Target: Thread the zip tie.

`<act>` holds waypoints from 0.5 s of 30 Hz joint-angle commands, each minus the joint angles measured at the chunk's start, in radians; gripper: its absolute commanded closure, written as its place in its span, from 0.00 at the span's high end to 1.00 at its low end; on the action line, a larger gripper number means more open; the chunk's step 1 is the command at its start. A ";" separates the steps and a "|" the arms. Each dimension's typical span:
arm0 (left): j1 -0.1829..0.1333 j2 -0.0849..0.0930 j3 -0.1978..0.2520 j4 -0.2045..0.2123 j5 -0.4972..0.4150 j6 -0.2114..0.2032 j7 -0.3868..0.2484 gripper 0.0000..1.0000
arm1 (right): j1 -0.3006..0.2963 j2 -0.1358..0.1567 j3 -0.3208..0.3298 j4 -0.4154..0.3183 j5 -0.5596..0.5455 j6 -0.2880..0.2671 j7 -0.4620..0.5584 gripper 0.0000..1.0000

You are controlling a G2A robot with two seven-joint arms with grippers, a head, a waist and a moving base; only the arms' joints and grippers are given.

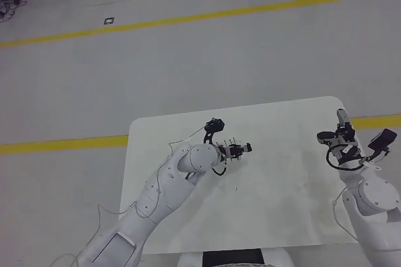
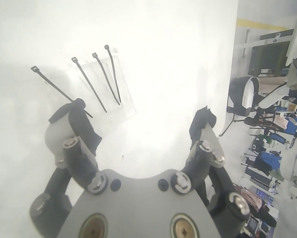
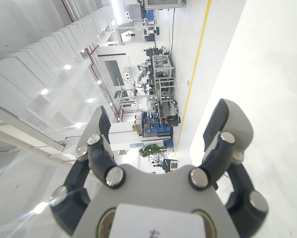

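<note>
In the top view I see the left gripper (image 1: 240,147) out over the middle of the tabletop (image 1: 287,200). A few thin dark strokes lie just at its tip, too small for me to name there. The right gripper (image 1: 333,127) hangs at the tabletop's edge, well apart from the left one. In the left wrist view four black zip ties (image 2: 90,85) lie flat side by side, every one straight and with the tail outside its own head. Three of them rest on a clear holder (image 2: 126,92). The outermost zip tie (image 2: 53,84) lies just beside the holder's edge, and I cannot tell if it rests on the holder too. The left jaws are spread wide and grasp nothing. One fingertip (image 2: 76,104) covers the tail part of the outermost zip tie, but I cannot tell if it touches it. In the right wrist view the right jaws are also spread and hold nothing, and they point away from the holder toward the room. I judge that the task is at its very start: no tie is picked up, none is threaded, and the grasp, the handover or support, and the threading itself all remain.
</note>
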 commanded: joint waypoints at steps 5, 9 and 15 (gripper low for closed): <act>0.003 -0.034 -0.042 0.018 0.088 0.000 -0.047 1.00 | 0.000 0.000 0.000 0.000 0.000 0.000 0.000 1.00; 0.019 -0.054 -0.076 0.003 0.158 0.000 -0.084 1.00 | 0.000 0.000 0.000 0.000 0.000 0.000 0.000 1.00; 0.019 -0.054 -0.076 0.003 0.158 0.000 -0.084 1.00 | 0.000 0.000 0.000 0.000 0.000 0.000 0.000 1.00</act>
